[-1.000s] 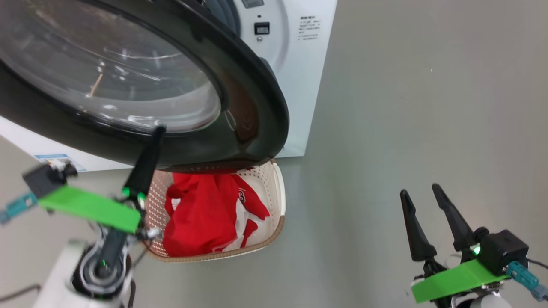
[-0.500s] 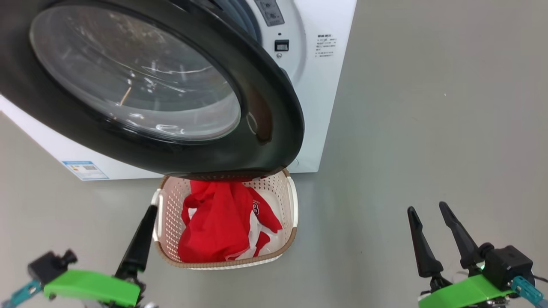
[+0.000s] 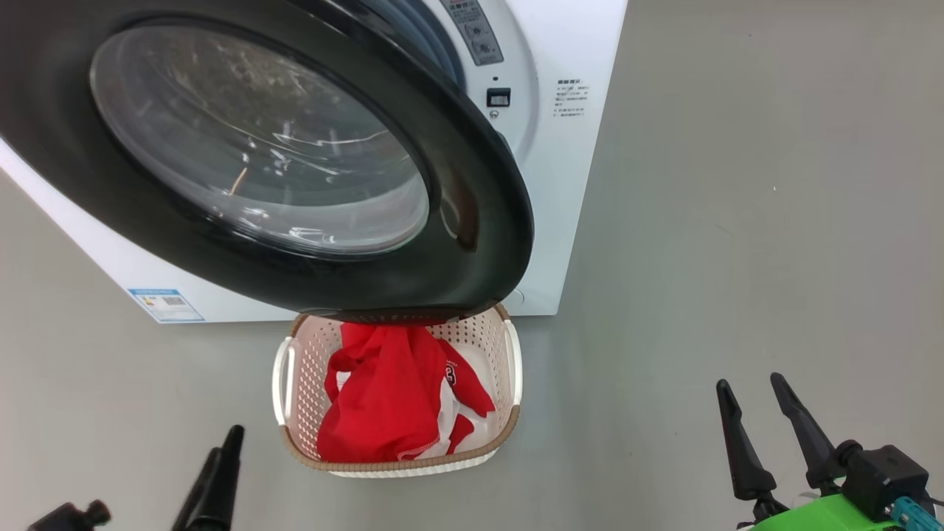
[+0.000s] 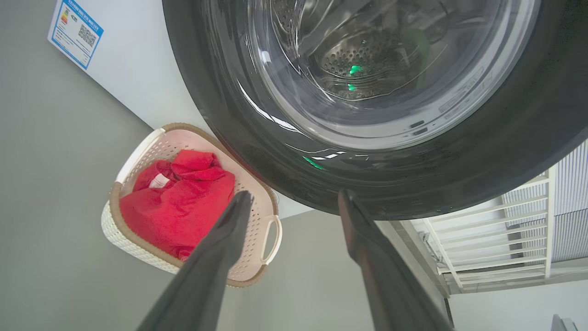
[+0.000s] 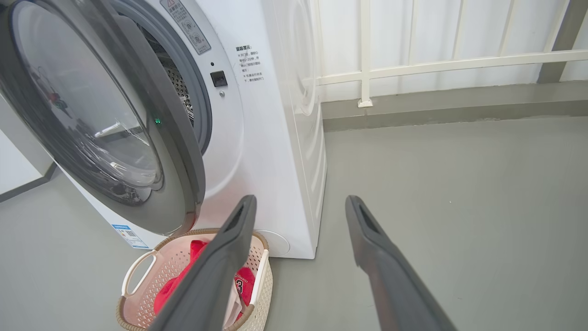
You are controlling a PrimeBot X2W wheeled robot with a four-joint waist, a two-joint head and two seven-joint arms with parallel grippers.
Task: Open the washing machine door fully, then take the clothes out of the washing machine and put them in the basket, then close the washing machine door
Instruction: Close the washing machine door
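Nearest me are two grippers, my left gripper [image 4: 295, 196] and my right gripper [image 3: 750, 383], each with both fingers spread and nothing between them. Beyond them, one basket [image 3: 402, 466] stands on the floor [image 3: 737, 221] against the front foot of the one washing machine [image 3: 571, 184]. It holds the clothes [image 3: 383, 398]: one red garment with white cloth. Above hangs one door [image 3: 483, 221], ajar, its lower rim over the basket's far edge.

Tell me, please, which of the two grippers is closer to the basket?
The left gripper: its open fingers point up just beside the basket, whereas the right gripper stands far off across the bare grey floor.
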